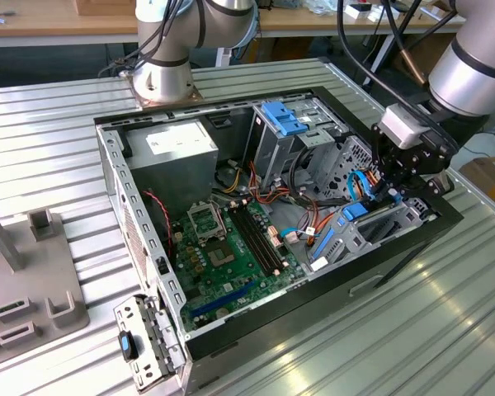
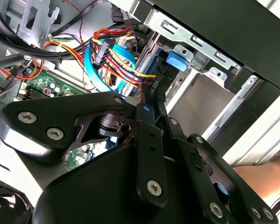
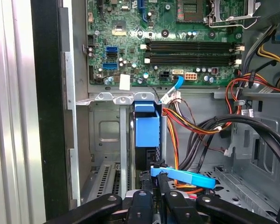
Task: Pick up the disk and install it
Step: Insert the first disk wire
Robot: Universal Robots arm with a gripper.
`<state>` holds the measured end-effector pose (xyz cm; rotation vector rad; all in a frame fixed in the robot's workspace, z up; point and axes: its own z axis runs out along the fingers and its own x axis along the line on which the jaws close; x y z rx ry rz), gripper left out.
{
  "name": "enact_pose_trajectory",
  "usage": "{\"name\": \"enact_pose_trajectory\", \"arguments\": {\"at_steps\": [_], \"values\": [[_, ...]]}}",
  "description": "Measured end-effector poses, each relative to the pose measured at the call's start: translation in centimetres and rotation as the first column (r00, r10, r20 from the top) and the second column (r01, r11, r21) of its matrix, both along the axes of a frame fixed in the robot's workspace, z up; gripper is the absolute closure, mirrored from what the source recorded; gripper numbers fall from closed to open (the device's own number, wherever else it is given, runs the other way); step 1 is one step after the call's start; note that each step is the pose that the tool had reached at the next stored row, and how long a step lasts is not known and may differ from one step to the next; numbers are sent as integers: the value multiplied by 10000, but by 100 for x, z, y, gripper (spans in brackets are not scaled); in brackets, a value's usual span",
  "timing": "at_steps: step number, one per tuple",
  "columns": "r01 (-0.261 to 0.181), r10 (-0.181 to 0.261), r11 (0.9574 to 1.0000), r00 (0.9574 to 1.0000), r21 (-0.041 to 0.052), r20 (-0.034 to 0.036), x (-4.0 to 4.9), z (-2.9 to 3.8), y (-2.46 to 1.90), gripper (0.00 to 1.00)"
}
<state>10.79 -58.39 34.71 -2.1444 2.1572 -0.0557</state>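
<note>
Down at the bay (image 3: pixel 107 135), the gripper (image 3: pixel 155 183) is nearly shut at the disk's cable end, mid-install; seating is likely demanding straight alignment.

The disk (image 3: pixel 147 133) sits in the drive cage (image 3: pixel 107 135) beside the motherboard (image 3: pixel 130 46), under the tool (image 3: pixel 155 179).

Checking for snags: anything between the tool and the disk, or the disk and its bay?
Nothing visible between tool and disk; the disk stands in its bay slot. A blue cable crosses right beside the tool, and coloured wires crowd the disk's side.
</note>
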Motion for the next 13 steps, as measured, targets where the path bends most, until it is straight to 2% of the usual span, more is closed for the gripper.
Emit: {"name": "enact_pose_trajectory", "arguments": {"at_steps": [13], "values": [[10,-10,10000,10000,11,0,2,-12,8,84]]}}
